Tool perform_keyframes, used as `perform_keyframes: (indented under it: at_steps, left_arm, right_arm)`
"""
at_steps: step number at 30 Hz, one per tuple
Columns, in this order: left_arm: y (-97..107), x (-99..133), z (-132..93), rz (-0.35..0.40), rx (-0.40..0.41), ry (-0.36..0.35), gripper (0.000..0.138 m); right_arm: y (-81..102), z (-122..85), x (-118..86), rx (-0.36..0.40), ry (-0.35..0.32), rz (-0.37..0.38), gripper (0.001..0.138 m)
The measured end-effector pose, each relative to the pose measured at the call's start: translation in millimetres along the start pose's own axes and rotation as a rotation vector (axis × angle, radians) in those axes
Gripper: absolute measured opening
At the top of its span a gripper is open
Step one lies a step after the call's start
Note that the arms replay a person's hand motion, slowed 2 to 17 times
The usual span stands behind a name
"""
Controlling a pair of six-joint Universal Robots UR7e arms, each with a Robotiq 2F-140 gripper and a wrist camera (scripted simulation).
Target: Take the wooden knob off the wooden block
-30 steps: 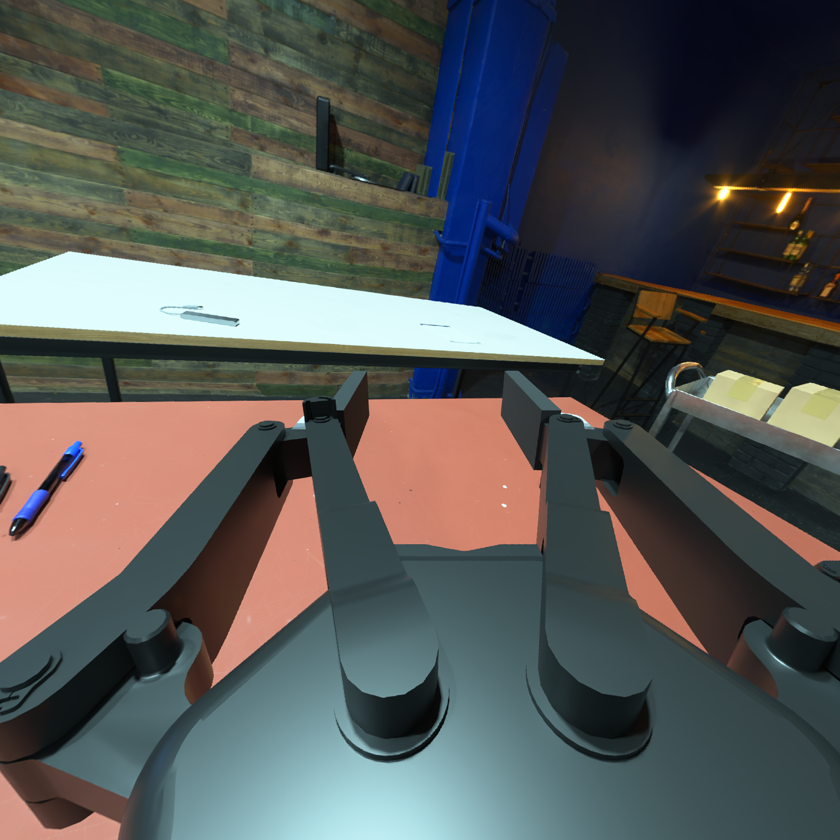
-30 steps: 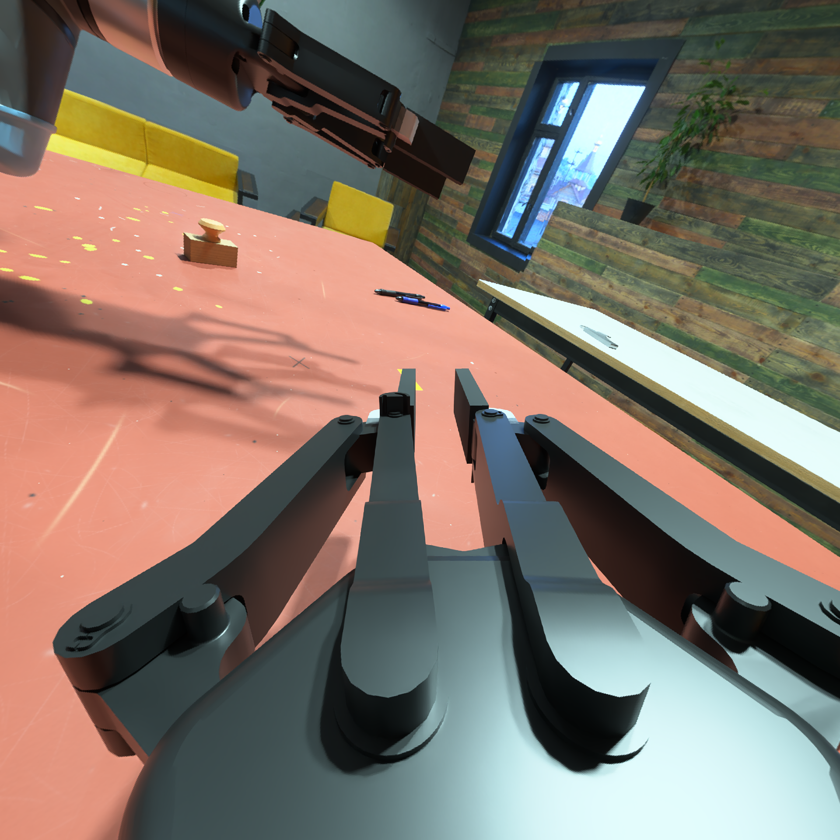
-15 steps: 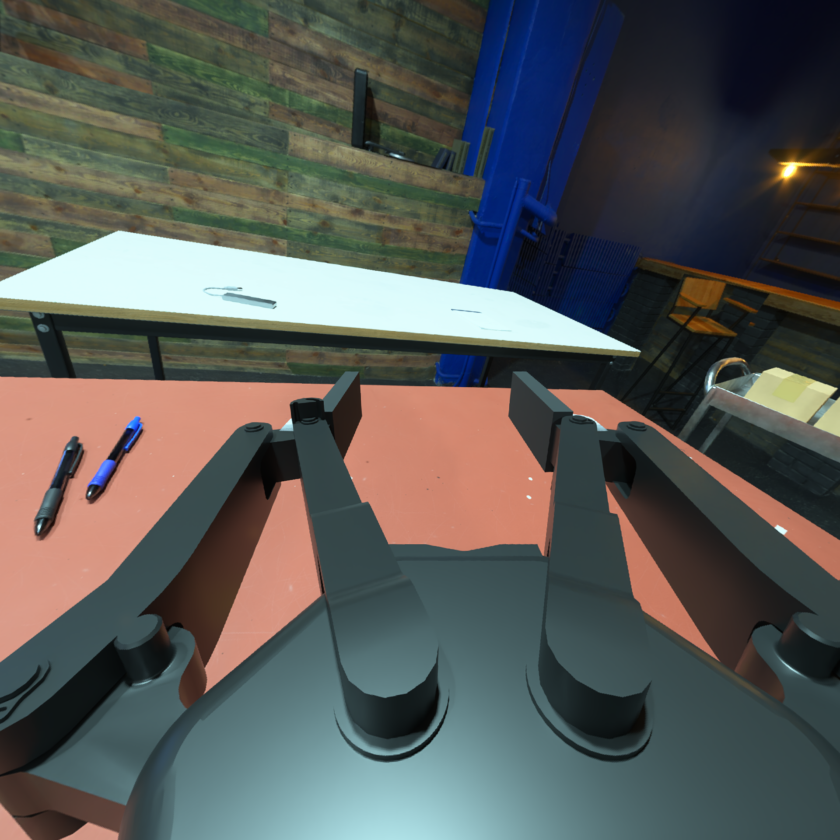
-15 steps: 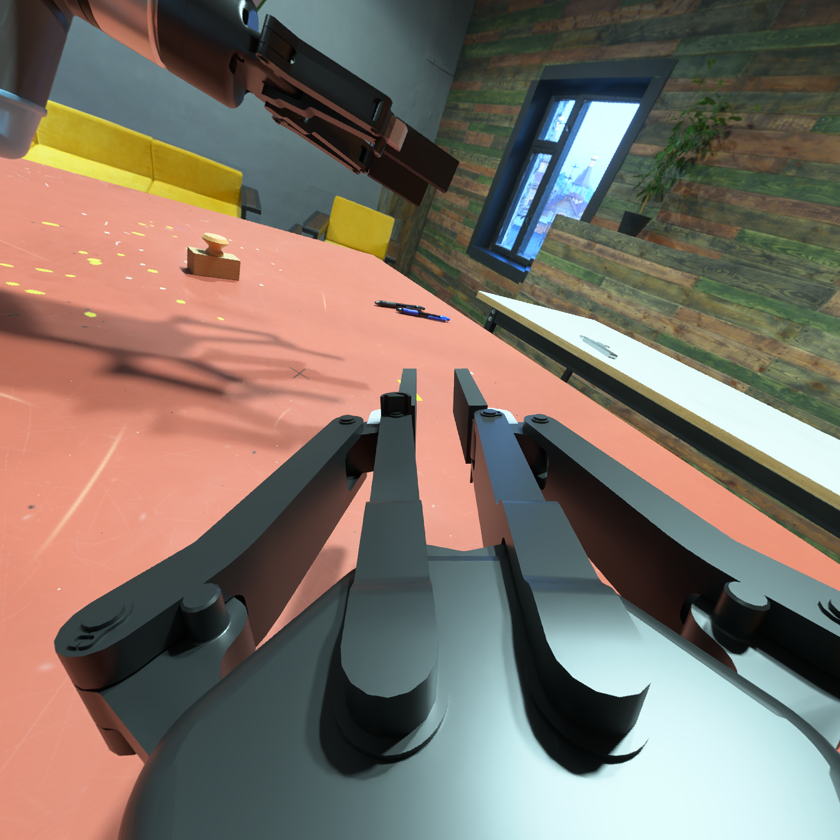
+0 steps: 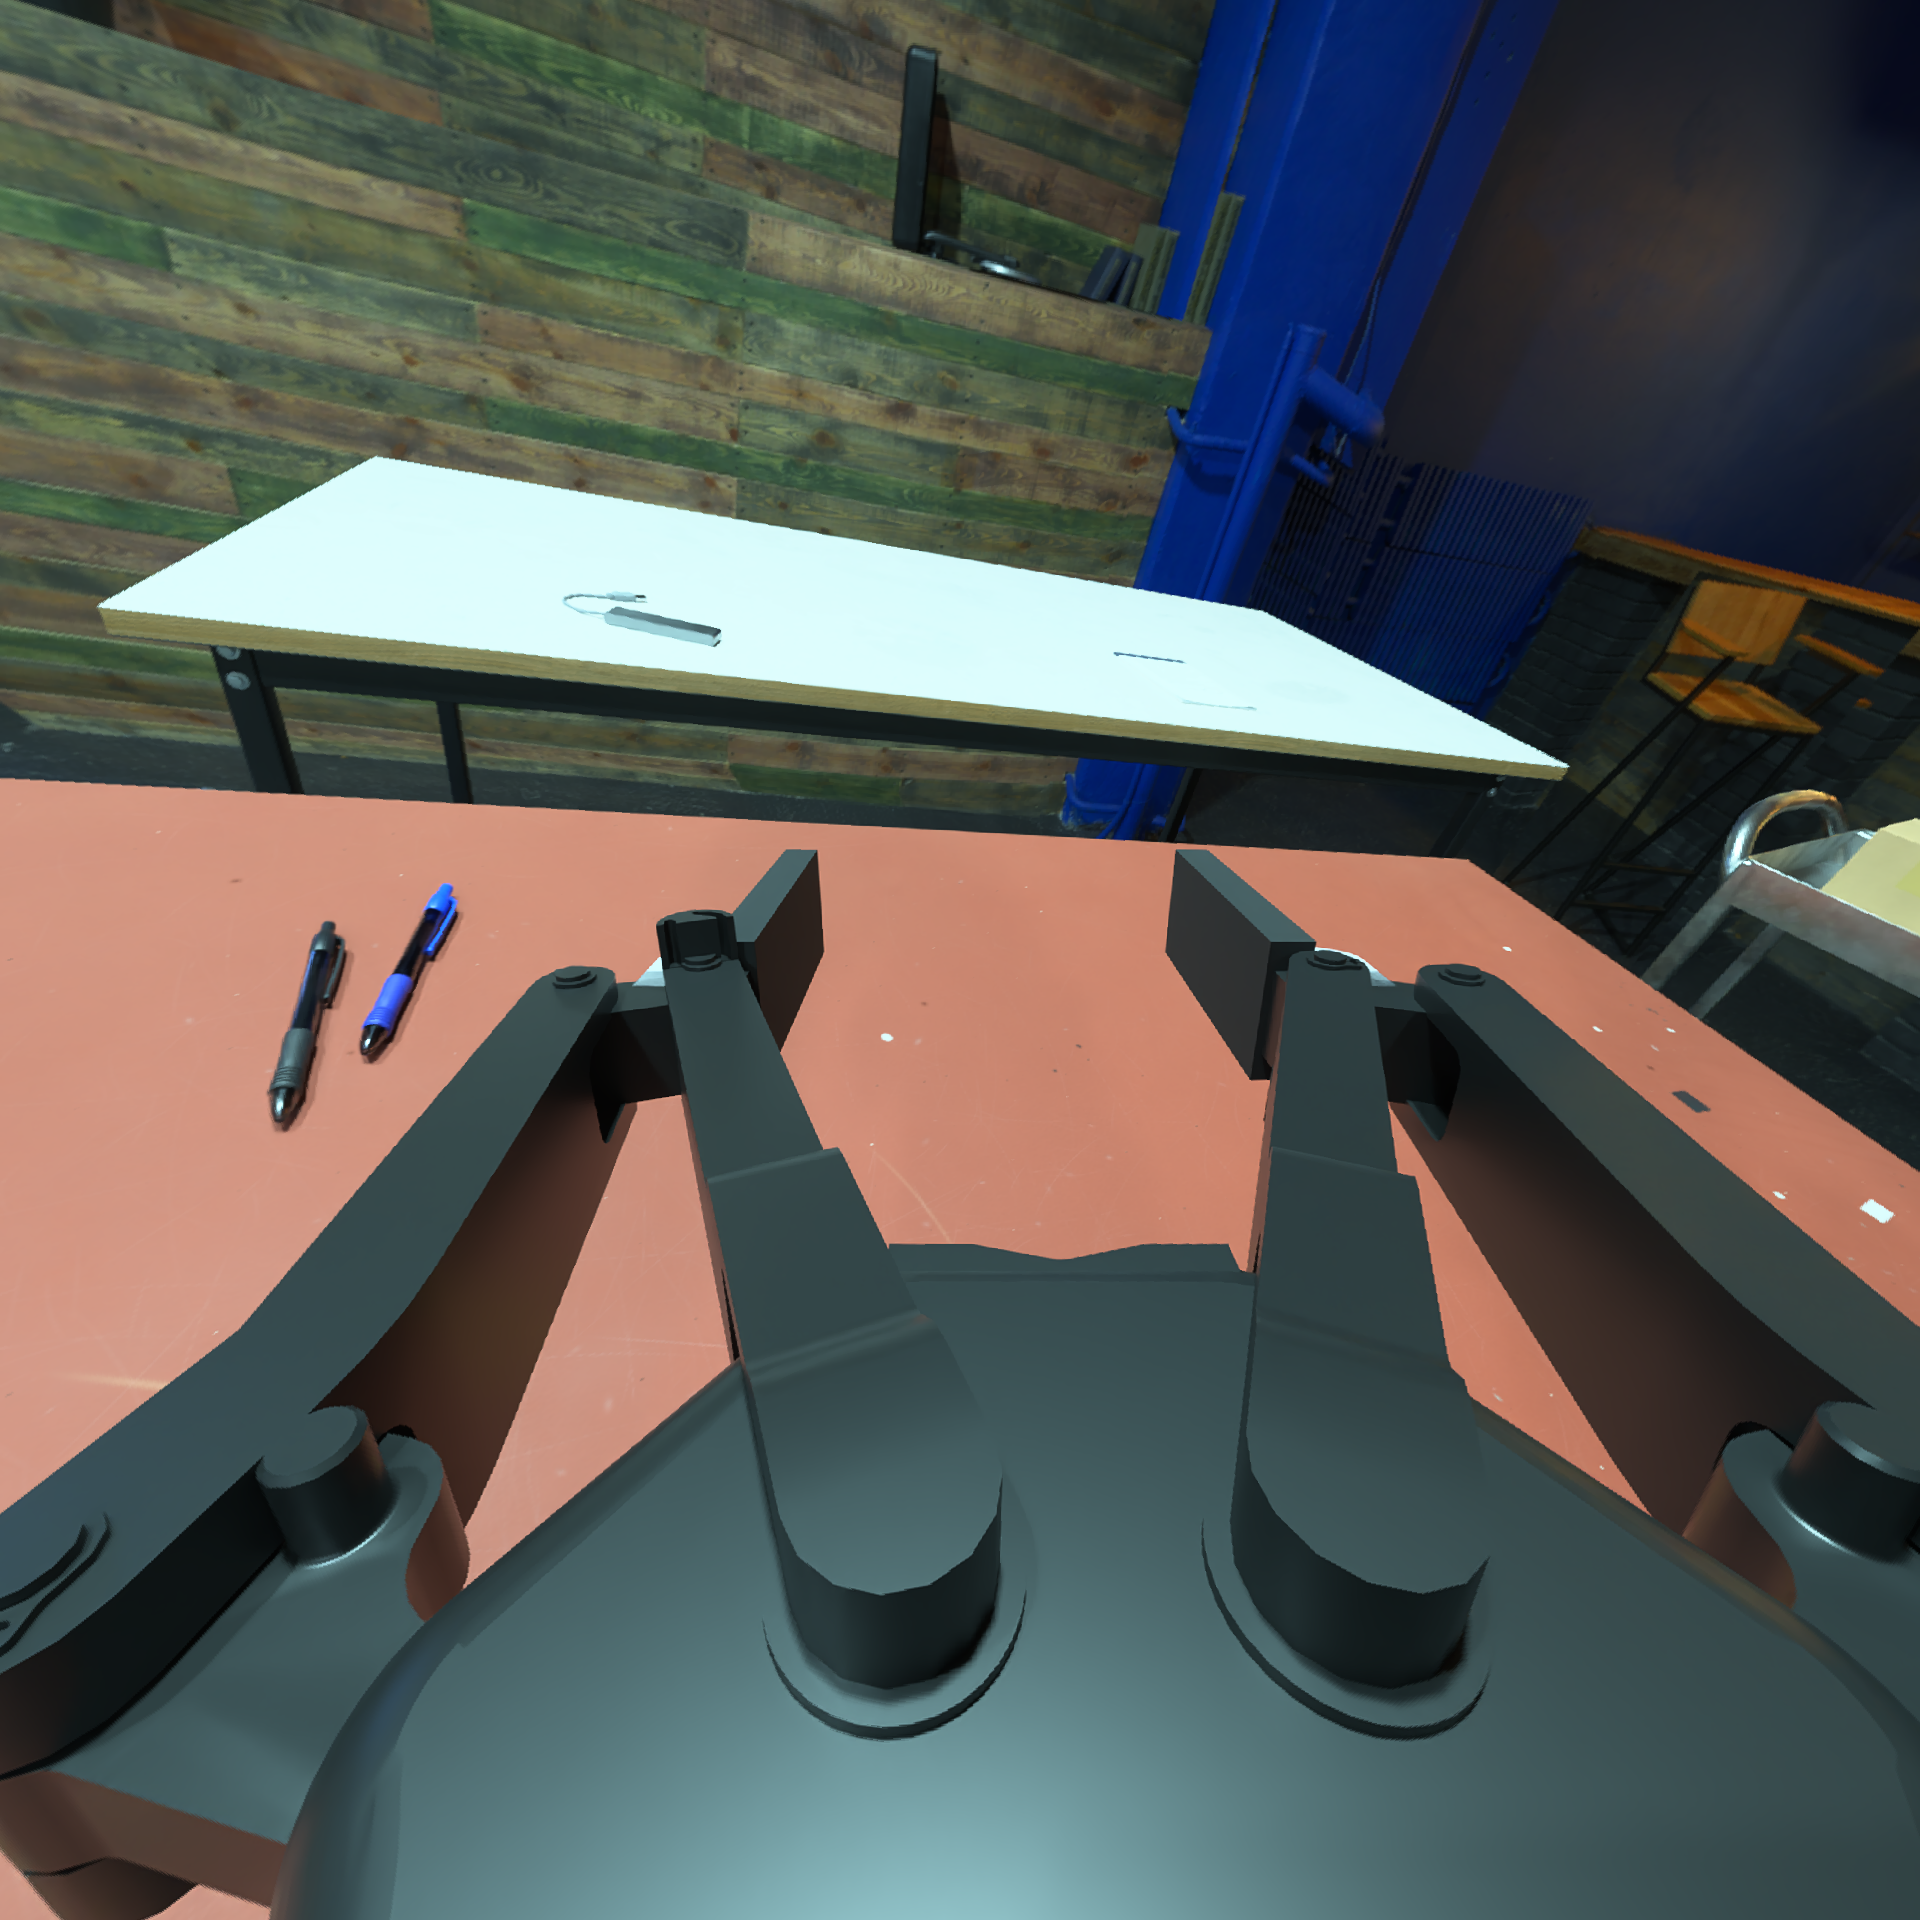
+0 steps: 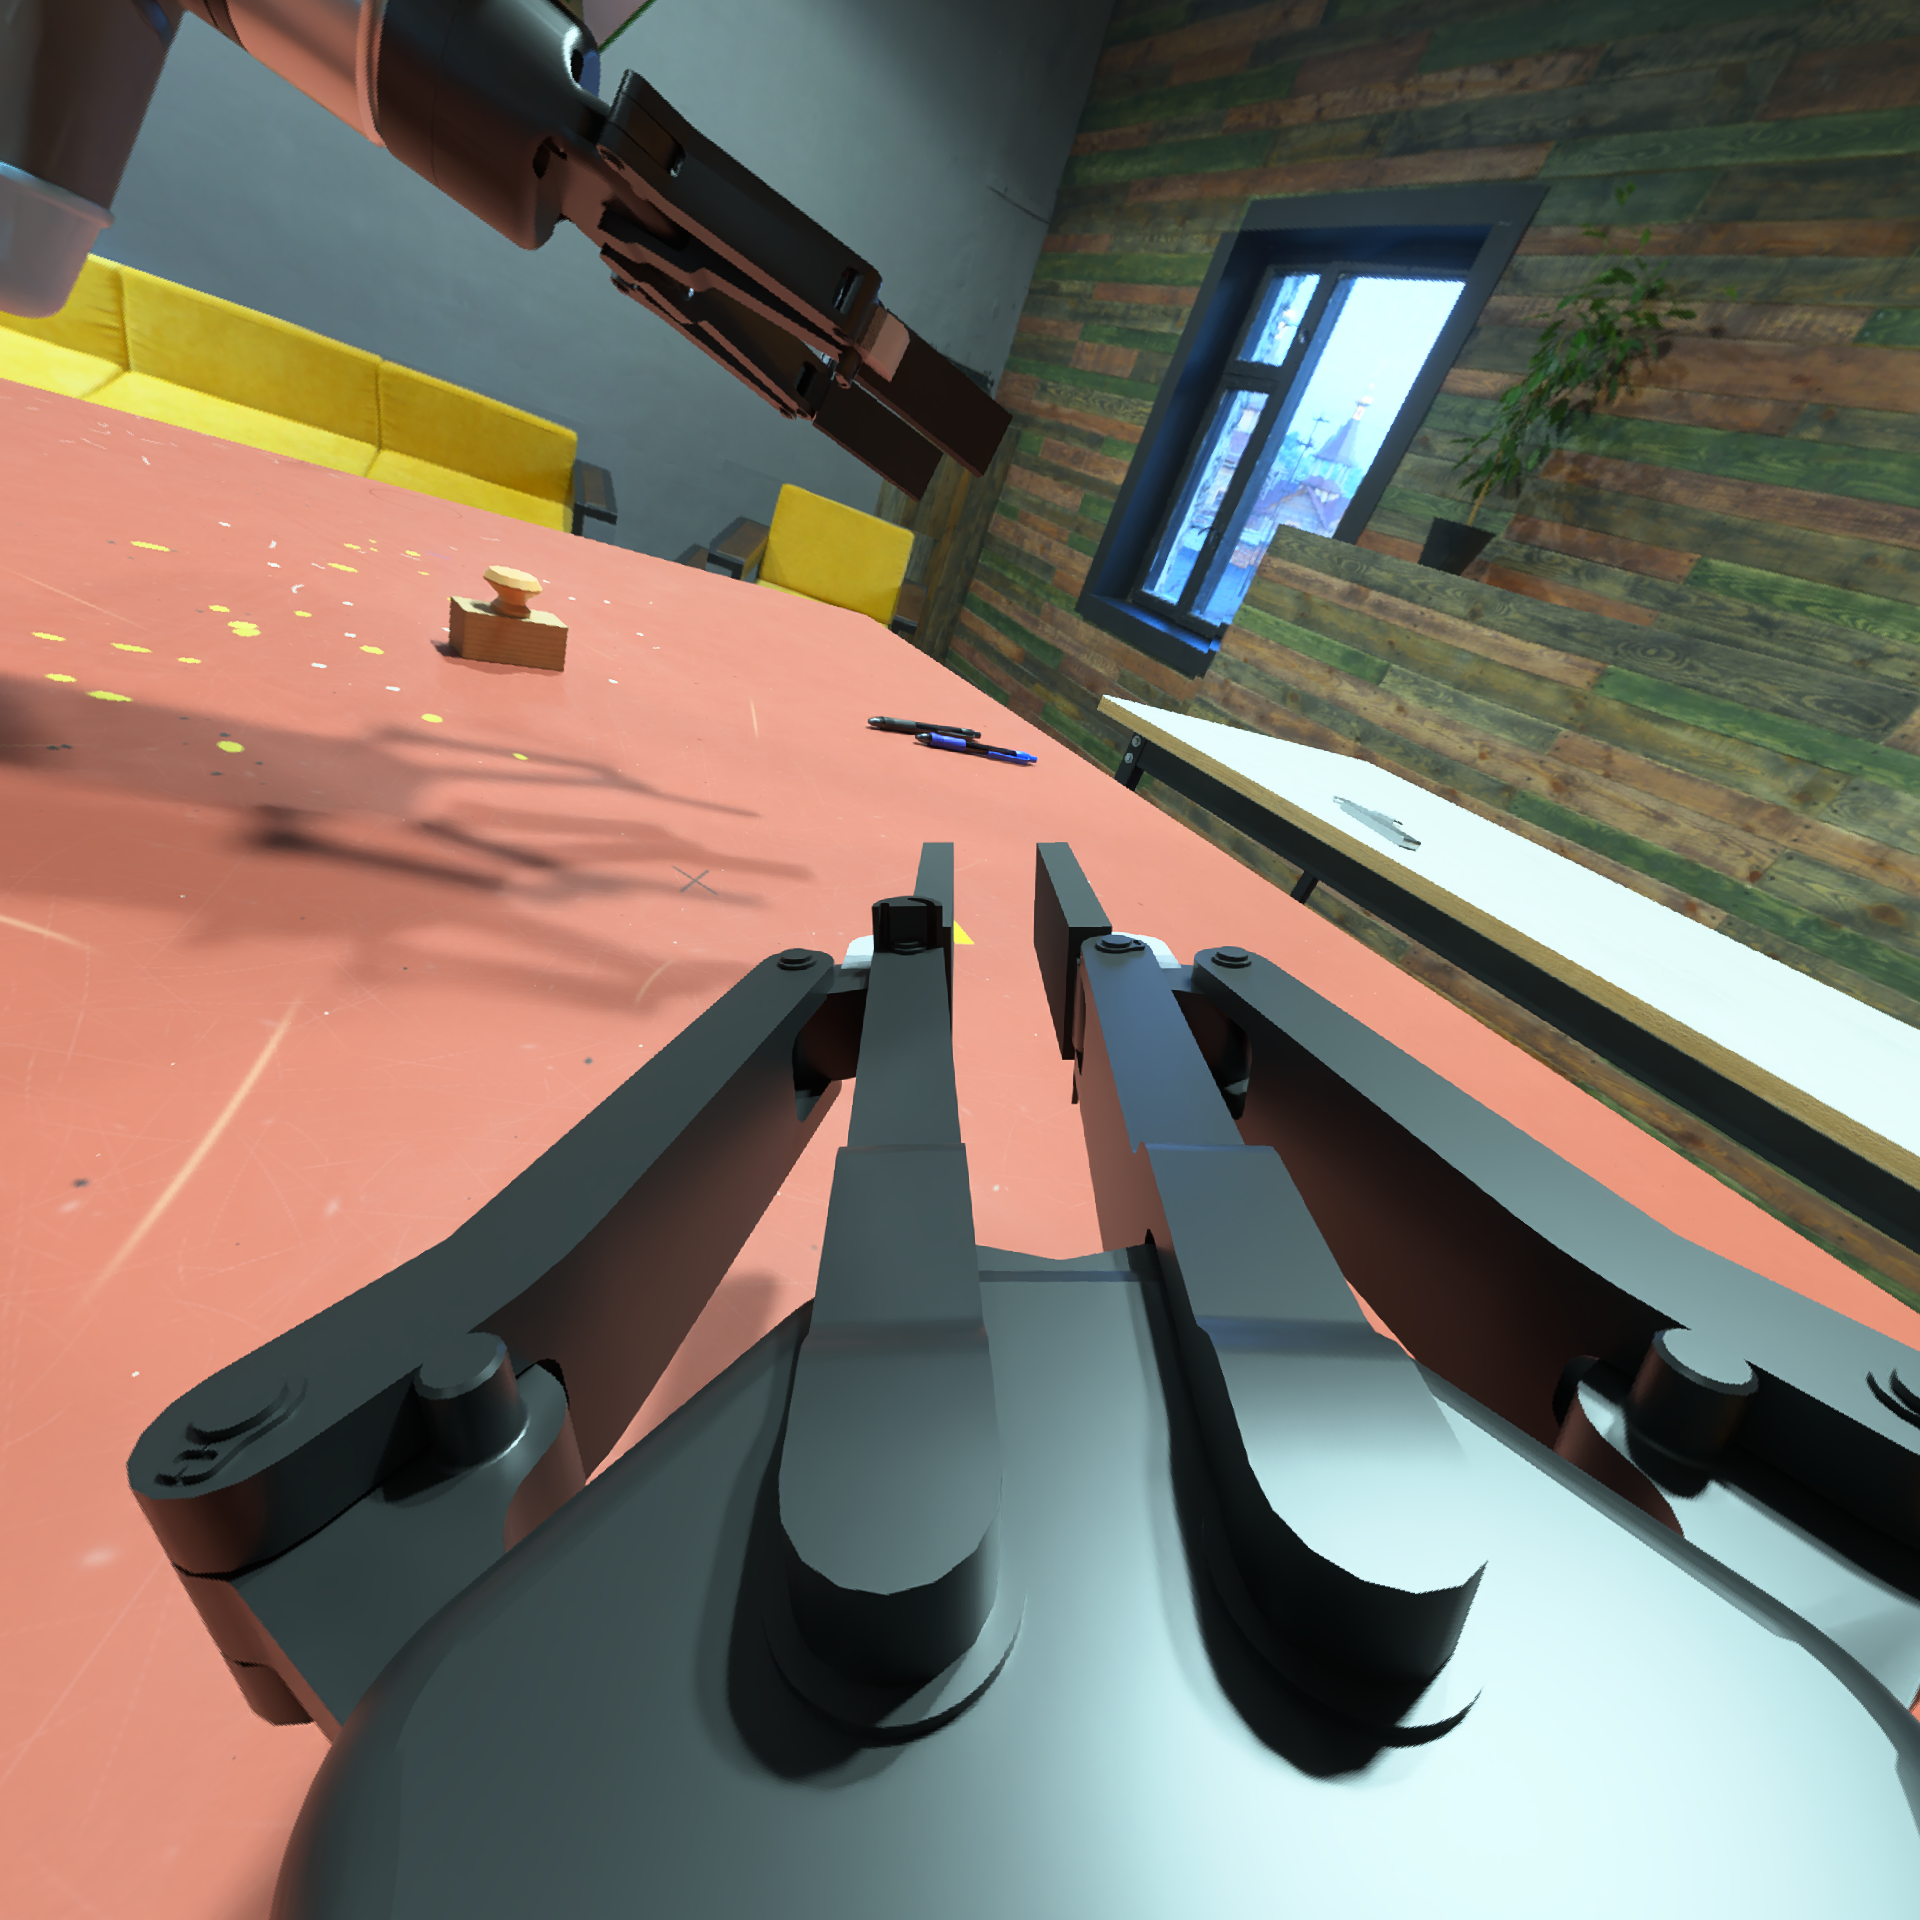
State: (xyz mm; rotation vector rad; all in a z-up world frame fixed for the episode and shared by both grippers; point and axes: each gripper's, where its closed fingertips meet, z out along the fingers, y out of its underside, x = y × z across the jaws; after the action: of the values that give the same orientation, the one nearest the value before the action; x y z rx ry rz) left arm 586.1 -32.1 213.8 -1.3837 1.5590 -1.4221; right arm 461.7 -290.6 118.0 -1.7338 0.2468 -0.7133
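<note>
The wooden block (image 6: 507, 639) stands on the red table (image 6: 312, 1039) far ahead on the left in the right wrist view, with the wooden knob (image 6: 511, 584) upright on top of it. My right gripper (image 6: 995, 896) is low over the table, empty, its jaws a narrow gap apart. My left gripper (image 5: 995, 940) is open and empty above the table (image 5: 987, 1122). It also shows in the right wrist view (image 6: 914, 426), high in the air to the right of the block. The block and knob are not in the left wrist view.
A black pen (image 5: 307, 1023) and a blue pen (image 5: 407, 966) lie side by side on the table; they also show in the right wrist view (image 6: 951, 740). A white table (image 5: 831, 644) stands beyond the far edge. A metal cart (image 5: 1808, 883) is at the right.
The left wrist view has swung so that both pens have come into sight at the left, and the left jaws have opened slightly wider. The right gripper has barely moved.
</note>
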Motion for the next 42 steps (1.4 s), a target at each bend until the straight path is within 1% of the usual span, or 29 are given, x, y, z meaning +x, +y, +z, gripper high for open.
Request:
perform_keyframes:
  at_steps: [11,18,33,42]
  left_arm:
    - [4.0,-30.5,-13.0,0.000,-0.049,-0.080,0.090]
    - [7.4,-53.1,-23.5,0.005,-0.075,-0.145,0.090]
    - [16.5,-108.7,-52.3,0.013,-0.131,-0.321,0.090]
    - [25.9,-137.2,-70.8,0.017,-0.184,-0.409,0.089]
  right_arm:
    - [-3.9,2.6,-3.1,0.012,-0.015,-0.016,0.021]
    - [-5.5,4.5,-4.5,0.013,-0.020,-0.036,0.021]
    - [-10.3,7.8,-7.7,0.028,-0.026,-0.077,0.021]
    - [-14.1,9.4,-10.2,0.040,-0.033,-0.092,0.020]
